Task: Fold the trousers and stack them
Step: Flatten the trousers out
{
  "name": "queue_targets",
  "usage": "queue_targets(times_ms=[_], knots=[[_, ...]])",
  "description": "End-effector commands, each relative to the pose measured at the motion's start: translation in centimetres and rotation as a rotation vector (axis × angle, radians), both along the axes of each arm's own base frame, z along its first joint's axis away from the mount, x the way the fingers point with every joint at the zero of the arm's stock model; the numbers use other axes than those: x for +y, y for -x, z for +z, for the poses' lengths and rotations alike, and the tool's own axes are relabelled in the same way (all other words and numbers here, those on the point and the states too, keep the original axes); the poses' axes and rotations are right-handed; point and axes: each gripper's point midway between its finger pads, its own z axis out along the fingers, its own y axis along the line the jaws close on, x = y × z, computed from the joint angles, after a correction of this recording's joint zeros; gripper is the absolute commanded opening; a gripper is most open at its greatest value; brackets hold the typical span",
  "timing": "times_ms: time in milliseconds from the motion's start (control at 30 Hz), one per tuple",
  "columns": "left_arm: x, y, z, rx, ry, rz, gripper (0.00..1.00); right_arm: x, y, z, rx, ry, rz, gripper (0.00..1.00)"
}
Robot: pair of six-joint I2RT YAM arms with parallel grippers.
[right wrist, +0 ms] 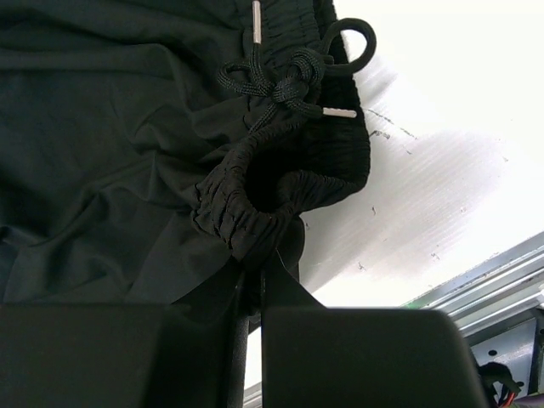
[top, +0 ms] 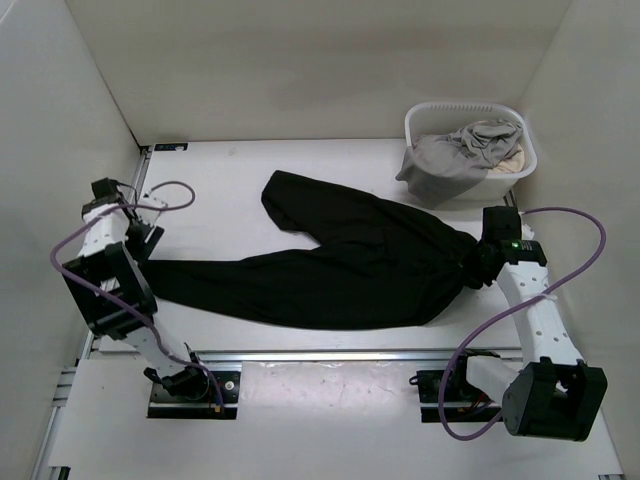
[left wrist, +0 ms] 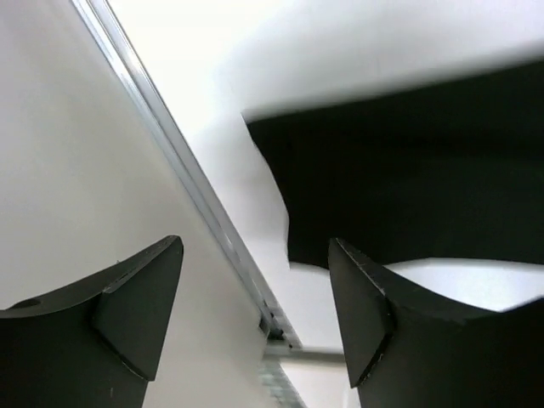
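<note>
The black trousers (top: 340,262) lie spread across the middle of the table, legs pointing left and one leg angled to the back, waistband at the right. My right gripper (top: 482,262) is shut on the gathered elastic waistband (right wrist: 246,217); the drawstring knot (right wrist: 285,81) lies just beyond it. My left gripper (top: 140,243) is open and empty at the left table edge, just past the end of the long leg. In the left wrist view the leg's cuff end (left wrist: 408,178) lies beyond my fingertips (left wrist: 353,297), apart from them.
A white laundry basket (top: 430,115) stands at the back right, holding a light grey garment (top: 455,160) and a beige cloth (top: 512,160). White walls close in left, right and back. A metal rail (left wrist: 183,170) runs along the table's left edge.
</note>
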Motion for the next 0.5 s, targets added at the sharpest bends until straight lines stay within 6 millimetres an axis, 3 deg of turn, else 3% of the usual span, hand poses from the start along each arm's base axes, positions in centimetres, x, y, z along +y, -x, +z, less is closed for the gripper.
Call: queue_targets(times_ms=[0, 200, 300, 400, 467], knots=[[-2.6, -1.2, -0.6, 0.009, 0.212, 0.050, 0.79, -0.4, -0.6, 0.3, -0.023, 0.022, 0.008, 0.00], [-3.9, -0.9, -3.4, 0.055, 0.354, 0.228, 0.72, -0.8, 0.2, -0.3, 0.012, 0.045, 0.015, 0.00], [-4.6, 1.2, -4.3, 0.112, 0.357, 0.283, 0.70, -0.9, 0.6, -0.3, 0.021, 0.053, 0.011, 0.00], [-3.6, 3.1, -5.1, 0.144, 0.280, 0.350, 0.70, -1.1, 0.9, -0.4, 0.024, 0.065, 0.015, 0.00], [-3.4, 3.2, -4.9, 0.135, 0.264, 0.361, 0.58, -1.1, 1.1, -0.7, 0.033, 0.065, 0.015, 0.00]])
